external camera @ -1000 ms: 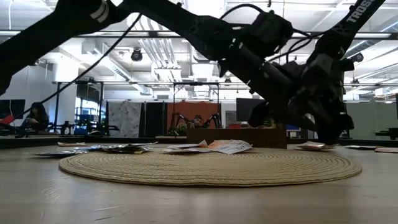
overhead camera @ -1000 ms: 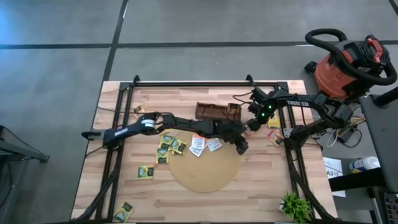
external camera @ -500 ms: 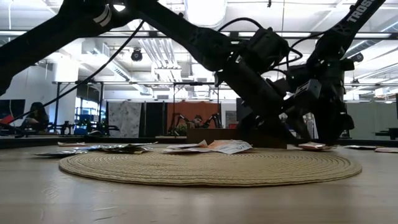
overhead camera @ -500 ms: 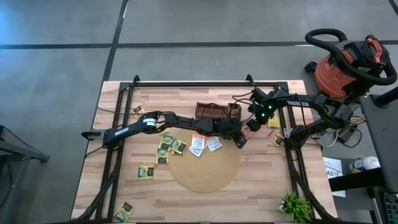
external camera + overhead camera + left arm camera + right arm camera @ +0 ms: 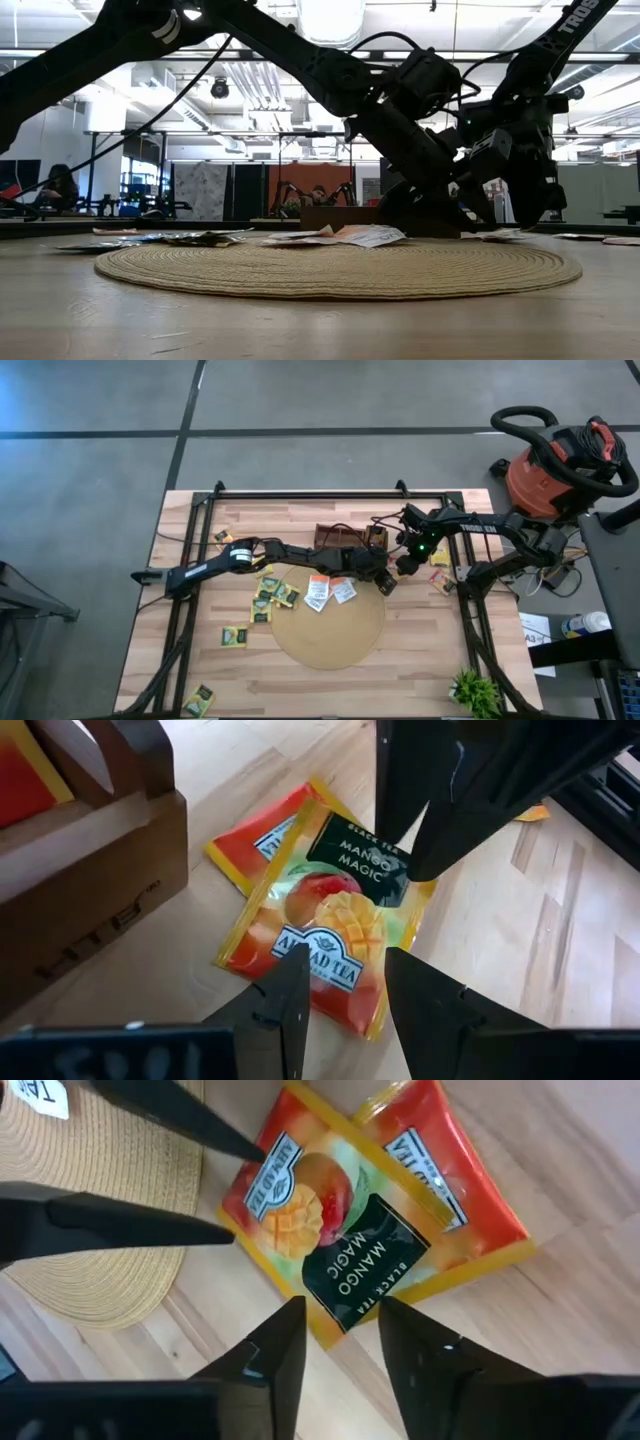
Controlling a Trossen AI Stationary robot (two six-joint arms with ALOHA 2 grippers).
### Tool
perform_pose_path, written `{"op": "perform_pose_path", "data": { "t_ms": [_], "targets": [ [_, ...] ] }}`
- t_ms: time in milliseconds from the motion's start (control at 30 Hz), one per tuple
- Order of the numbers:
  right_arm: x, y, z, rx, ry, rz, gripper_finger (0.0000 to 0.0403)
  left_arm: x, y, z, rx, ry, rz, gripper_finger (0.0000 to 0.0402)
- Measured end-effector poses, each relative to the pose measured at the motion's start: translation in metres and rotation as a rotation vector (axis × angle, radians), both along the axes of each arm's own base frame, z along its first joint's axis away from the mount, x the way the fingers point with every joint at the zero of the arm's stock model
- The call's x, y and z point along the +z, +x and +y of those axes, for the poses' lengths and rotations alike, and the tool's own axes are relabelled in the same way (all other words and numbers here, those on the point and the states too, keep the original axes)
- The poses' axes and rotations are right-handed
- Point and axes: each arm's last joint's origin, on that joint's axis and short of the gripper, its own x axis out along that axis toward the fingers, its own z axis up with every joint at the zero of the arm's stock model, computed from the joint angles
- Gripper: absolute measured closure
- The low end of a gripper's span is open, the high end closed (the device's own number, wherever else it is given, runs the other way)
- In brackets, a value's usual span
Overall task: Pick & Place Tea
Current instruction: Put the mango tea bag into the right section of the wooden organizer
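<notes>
An orange and yellow mango tea sachet lies flat on the table, overlapping a second orange sachet; both also show in the right wrist view, the mango sachet and the one under it. My left gripper is open and low at one edge of the mango sachet. My right gripper is open over the opposite edge, pointing steeply down. In the high view the left gripper and the right gripper meet just right of the wooden box. My left gripper has its two fingertips at the mango sachet's edge, slanting down from the table's left; I cannot tell whether they touch it. My right gripper stands with its fingertips over the sachet's dark-label end, coming from above; touch cannot be told.
A round woven mat lies near the grippers, with white sachets at its far rim. Several yellow-green sachets lie to the left. Another orange sachet lies by the right arm's base, and a small plant at the near right corner.
My left gripper has moved toward the table's far edge and down, off the mat's rim and up to the orange sachets under my right gripper. The sachets lie where they were.
</notes>
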Motion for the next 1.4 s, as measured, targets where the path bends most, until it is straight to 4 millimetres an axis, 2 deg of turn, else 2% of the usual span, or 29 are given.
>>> {"op": "perform_pose_path", "data": {
  "t_ms": [200,400,633,833,1200,1400],
  "targets": [
    [0.0,0.003,-0.002,-0.047,-0.005,-0.012,0.031,-0.007,0.0,-0.001,-0.004,0.0,0.007,0.0276],
    [0.0,0.004,-0.003,-0.068,-0.005,-0.016,0.0314,-0.014,-0.001,-0.006,0.002,-0.025,-0.007,0.0276],
    [0.001,0.005,-0.003,-0.069,-0.01,-0.02,0.0314,-0.013,0.001,-0.007,-0.005,-0.035,-0.037,0.0276],
    [-0.001,0.004,-0.005,-0.073,-0.127,0.061,0.0314,-0.014,0.001,-0.008,-0.01,-0.037,-0.038,0.0276],
    [0.0,0.009,0.0,-0.028,-0.089,0.008,0.0292,-0.014,0.001,-0.011,-0.021,-0.042,-0.038,0.0276],
    [-0.001,0.012,0.004,-0.004,-0.169,0.058,0.0279,-0.014,0.001,-0.011,-0.021,-0.041,-0.038,0.0276]
  ]
}}
